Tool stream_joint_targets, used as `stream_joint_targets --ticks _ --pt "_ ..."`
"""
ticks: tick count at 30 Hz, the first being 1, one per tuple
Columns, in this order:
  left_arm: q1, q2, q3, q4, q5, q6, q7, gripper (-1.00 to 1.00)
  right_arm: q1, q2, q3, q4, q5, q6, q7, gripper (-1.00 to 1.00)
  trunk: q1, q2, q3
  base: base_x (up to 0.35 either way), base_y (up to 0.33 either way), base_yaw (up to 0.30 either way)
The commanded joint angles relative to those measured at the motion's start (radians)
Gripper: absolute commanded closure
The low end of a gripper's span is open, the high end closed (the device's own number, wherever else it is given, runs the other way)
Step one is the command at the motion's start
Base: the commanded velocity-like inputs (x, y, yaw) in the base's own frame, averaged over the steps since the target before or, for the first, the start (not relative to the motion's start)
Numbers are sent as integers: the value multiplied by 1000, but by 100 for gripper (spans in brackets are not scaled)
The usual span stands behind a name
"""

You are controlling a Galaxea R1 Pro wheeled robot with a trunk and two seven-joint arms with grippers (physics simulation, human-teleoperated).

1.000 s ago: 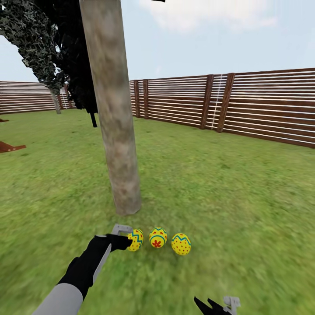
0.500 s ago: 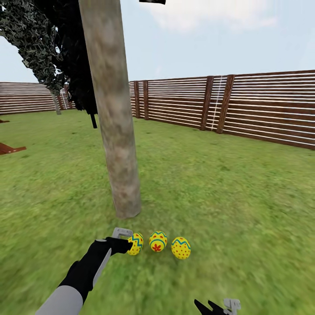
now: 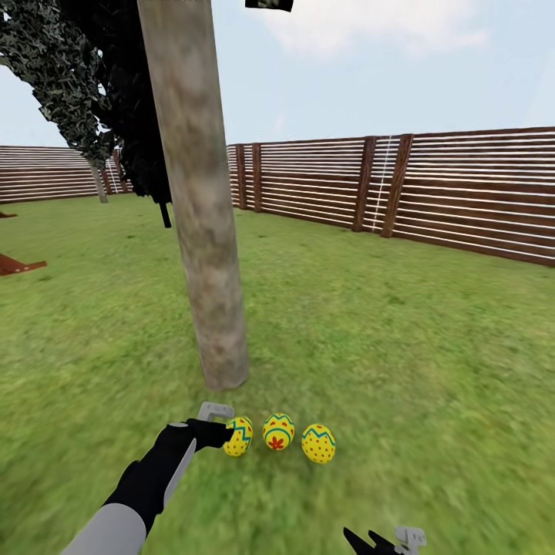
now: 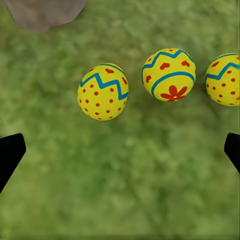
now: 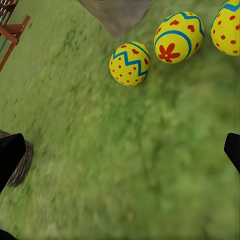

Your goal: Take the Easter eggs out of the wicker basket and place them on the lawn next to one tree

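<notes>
Three Easter eggs (image 3: 278, 433) lie in a short row on the lawn (image 3: 401, 347), just beside the foot of the tree (image 3: 206, 254) with the thick grey-beige trunk. The egg nearest the left arm carries a blue zigzag band (image 4: 103, 92), the middle one a red flower mark (image 4: 169, 74), and the third red dots (image 3: 318, 442); they sit near one another without touching. The left gripper (image 3: 218, 422) hangs just beside the zigzag egg; in the left wrist view its dark fingertips (image 4: 10, 155) stand far apart at either edge with only grass between them, so it is spread wide and holds nothing. The right gripper (image 3: 389, 542) shows low in the head view, and in the right wrist view its fingertips (image 5: 10, 152) are likewise wide apart over bare grass. Beside one of them a bit of the wicker basket (image 5: 22, 165) shows, well apart from the eggs; its inside cannot be seen. A brown slatted fence (image 3: 432, 189) closes off the far edge of the lawn
</notes>
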Motion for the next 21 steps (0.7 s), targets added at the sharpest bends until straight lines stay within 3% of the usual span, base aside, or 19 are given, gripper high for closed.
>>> stream_joint_targets --ticks 1,21 --pt "0 0 0 -1 -4 5 -4 -100 -1 1 -4 0 -5 10 5 -100 -4 7 2 0 0 0" --pt "0 0 -1 -1 -6 4 -4 -100 -1 1 -3 0 -5 11 1 -100 -81 147 65 0 0 0"
